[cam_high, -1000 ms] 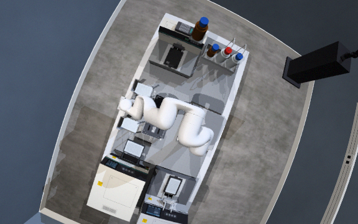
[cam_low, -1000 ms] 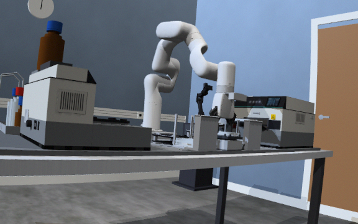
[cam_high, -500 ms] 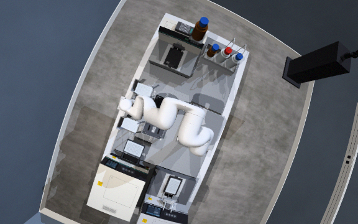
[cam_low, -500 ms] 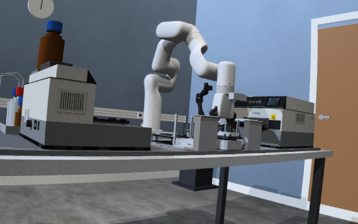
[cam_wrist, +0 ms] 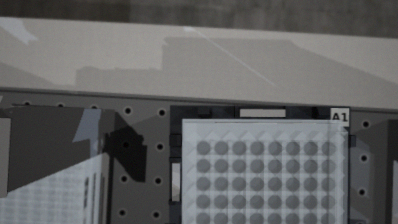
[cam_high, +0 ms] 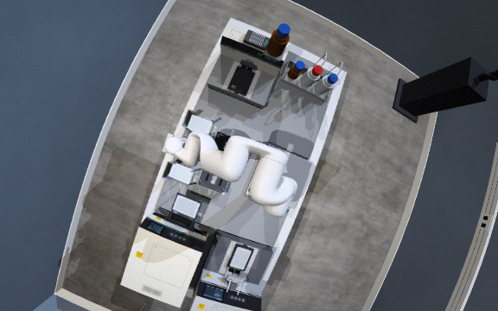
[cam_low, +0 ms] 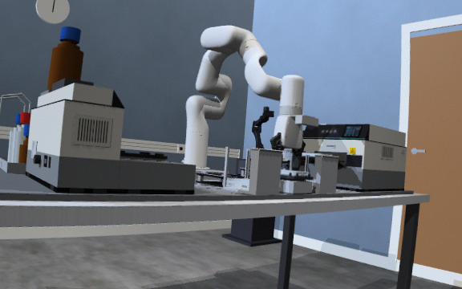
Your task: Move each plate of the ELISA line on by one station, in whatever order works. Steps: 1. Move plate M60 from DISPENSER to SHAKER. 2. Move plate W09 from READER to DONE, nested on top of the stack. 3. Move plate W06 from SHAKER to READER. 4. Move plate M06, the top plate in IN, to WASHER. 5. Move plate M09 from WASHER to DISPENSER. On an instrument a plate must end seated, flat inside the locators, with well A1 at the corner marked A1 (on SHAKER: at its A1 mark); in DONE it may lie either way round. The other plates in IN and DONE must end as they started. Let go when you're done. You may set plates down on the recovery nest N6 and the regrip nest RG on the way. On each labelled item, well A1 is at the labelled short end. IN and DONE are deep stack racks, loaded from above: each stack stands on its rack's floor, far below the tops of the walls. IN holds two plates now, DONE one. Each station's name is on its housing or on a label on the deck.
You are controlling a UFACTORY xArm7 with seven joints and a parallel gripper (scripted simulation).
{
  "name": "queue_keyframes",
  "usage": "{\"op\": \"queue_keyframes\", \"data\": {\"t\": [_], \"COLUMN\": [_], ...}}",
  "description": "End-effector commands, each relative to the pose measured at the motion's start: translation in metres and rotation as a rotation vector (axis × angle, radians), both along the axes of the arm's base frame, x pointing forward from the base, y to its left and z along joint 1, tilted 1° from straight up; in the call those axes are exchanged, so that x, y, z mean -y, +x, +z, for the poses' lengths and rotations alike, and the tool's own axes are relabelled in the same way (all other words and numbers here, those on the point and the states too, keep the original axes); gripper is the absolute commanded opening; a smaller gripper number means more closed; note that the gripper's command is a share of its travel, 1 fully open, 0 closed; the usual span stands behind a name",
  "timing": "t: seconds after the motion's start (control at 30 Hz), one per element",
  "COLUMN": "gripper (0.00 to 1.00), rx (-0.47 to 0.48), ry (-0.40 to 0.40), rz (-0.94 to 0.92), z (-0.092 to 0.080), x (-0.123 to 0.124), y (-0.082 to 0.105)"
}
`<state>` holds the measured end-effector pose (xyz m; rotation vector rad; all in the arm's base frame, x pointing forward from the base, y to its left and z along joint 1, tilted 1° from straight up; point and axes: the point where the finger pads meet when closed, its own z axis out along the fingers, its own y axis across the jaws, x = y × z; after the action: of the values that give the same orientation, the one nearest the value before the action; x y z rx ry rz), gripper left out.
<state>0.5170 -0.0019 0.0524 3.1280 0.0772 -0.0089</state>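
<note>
Two tall racks (cam_low: 265, 170) (cam_low: 326, 172) flank the nest; hand (cam_low: 293, 160) fits between; room only overhead.

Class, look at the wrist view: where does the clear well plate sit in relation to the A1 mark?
The well plate fills the lower right of the wrist view, inside a dark nest on the perforated deck, its top right corner just under the A1 mark.

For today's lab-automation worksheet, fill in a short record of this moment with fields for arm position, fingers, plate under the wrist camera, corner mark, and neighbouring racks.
Arm position: white arm reaches down between two tall grey racks at the deck's edge
Fingers: open, holding nothing; gripper low over the nest
Plate under wrist camera: clear well plate lying flat inside a dark nest
Corner mark: A1 label at the plate's top right corner in the wrist view
Neighbouring racks: left rack, right rack
</note>
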Motion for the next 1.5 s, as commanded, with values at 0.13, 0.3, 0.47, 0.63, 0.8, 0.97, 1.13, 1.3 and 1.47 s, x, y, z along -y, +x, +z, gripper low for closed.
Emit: {"op": "queue_keyframes", "data": {"t": [0.13,0.3,0.47,0.63,0.8,0.97,1.13,1.3,1.47], "gripper": [1.0,1.0,1.0,1.0,1.0,1.0,1.0,1.0,1.0], "rx": [0.005,0.005,0.005,0.005,0.005,0.005,0.005,0.005,0.005], "ry": [0.0,0.0,0.0,0.0,0.0,0.0,0.0,0.0,0.0], "rz": [0.0,0.0,0.0,0.0,0.0,0.0,0.0,0.0,0.0], "z": [0.013,0.017,0.024,0.031,0.037,0.041,0.048,0.055,0.059], "x": [0.0,0.0,0.0,0.0,0.0,-0.001,-0.001,-0.001,-0.001], "y": [0.002,0.002,0.002,0.002,0.002,0.002,0.002,0.002,0.002]}}
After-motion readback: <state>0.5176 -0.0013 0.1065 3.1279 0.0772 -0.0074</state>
